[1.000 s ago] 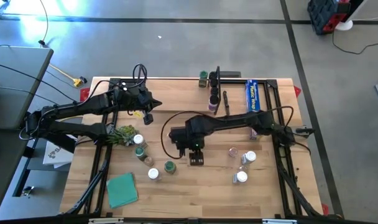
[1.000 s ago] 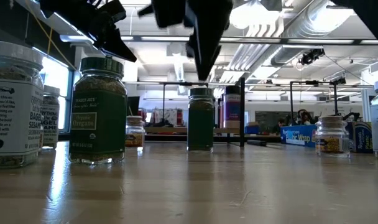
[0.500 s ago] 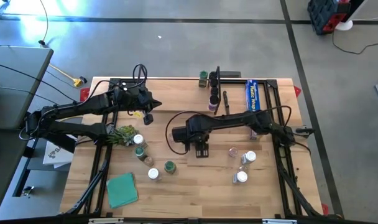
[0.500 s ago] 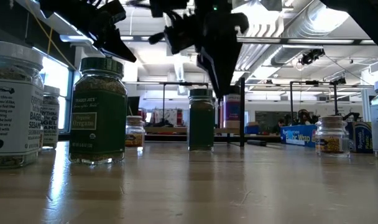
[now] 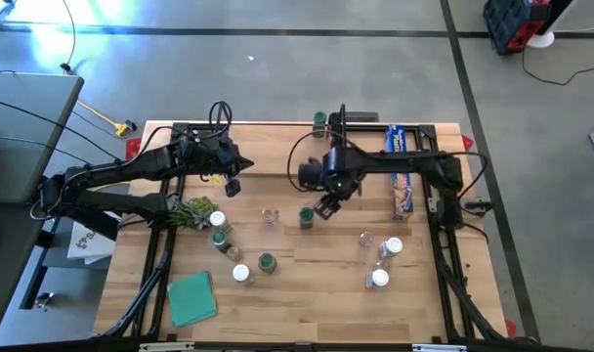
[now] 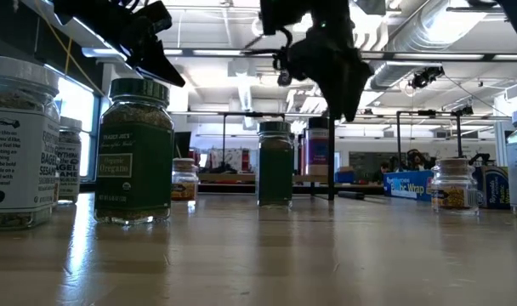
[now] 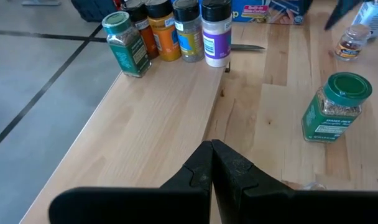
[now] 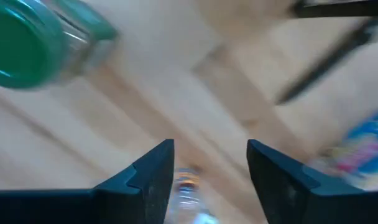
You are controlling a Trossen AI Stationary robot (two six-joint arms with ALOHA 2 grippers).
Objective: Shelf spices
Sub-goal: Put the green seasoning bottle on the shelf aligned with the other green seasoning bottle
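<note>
Right arm has swung back and up from the worktop's middle toward the far edge since a second ago, and two jars now show where it was parked: a green-lidded jar (image 5: 306,216) and a small clear jar (image 5: 270,215), both standing on the bare wood. Its right pincer (image 5: 326,207) hangs in the air just beside that green-lidded one, fingers spread with nothing between them, and the right wrist view shows the gap plainly.

The left pincer (image 5: 233,185) hasn't budged, hovering over the left part of the worktop (image 5: 307,293) with its fingers pressed together, gripping nothing.

Spices are split up. A few already stand in a row (image 7: 170,32) at the far edge by the shelf's black wire frame (image 5: 340,125), next to the blue wrap box (image 5: 400,156). The rest are loose: five near the leafy bunch (image 5: 185,210) on the left, three (image 5: 383,259) on the right. A green cloth (image 5: 191,297) lies at the near left corner.
</note>
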